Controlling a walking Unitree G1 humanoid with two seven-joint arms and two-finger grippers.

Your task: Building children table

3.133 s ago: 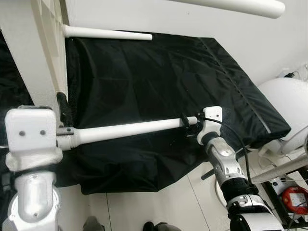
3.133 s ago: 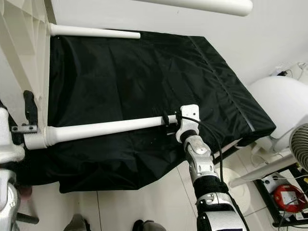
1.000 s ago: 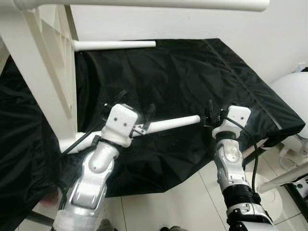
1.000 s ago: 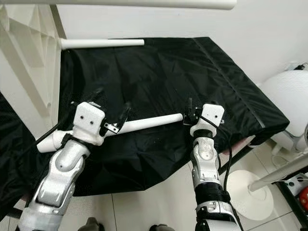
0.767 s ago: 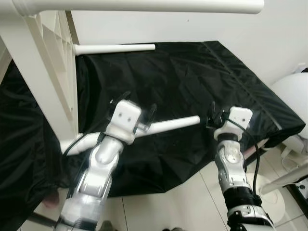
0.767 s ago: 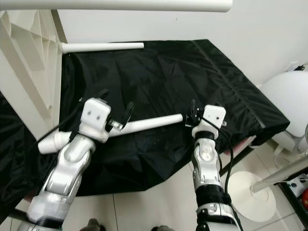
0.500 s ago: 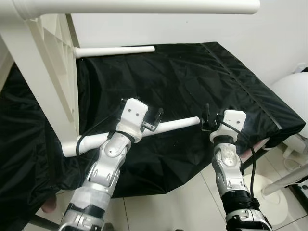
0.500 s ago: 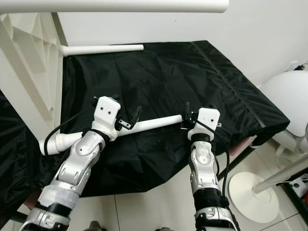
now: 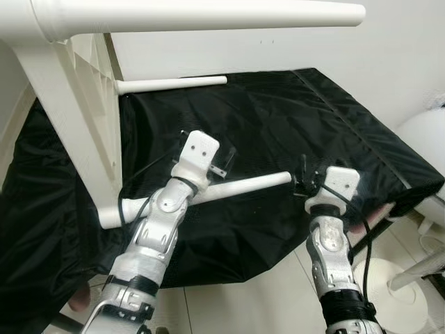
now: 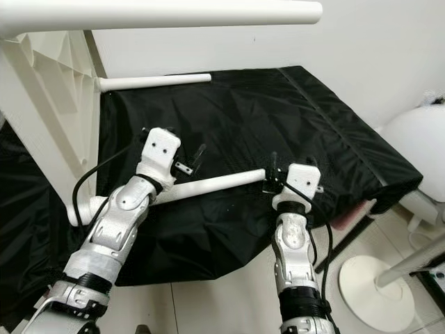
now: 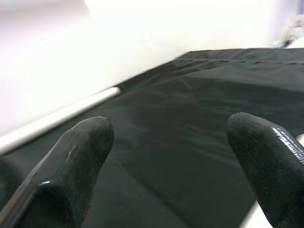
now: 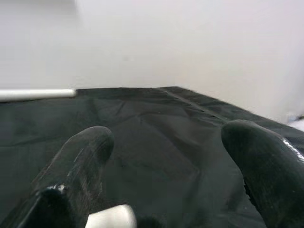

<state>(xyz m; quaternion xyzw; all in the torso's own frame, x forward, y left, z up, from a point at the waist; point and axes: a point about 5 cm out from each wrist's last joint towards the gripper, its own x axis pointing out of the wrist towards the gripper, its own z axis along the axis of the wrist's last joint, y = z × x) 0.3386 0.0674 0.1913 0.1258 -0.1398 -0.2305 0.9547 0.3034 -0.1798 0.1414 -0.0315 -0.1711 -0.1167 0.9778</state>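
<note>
Currently the white table leg (image 9: 240, 187) lies crosswise above the black cover (image 9: 292, 125), its near end fixed to the upturned white table frame (image 9: 76, 125) on the robot's left. Left hand (image 9: 221, 161) sits over the leg's middle, fingers (image 11: 71, 161) spread and released, gripping nothing. Right hand (image 9: 304, 182) sits just beside the leg's free tip, fingers (image 12: 83, 156) likewise apart. A second white leg (image 9: 170, 84) projects from the frame farther back, along the wall.

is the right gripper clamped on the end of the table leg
No, in the right wrist view the right gripper has its jaws spread wide, with the white leg's tip lying loose between them.
</note>
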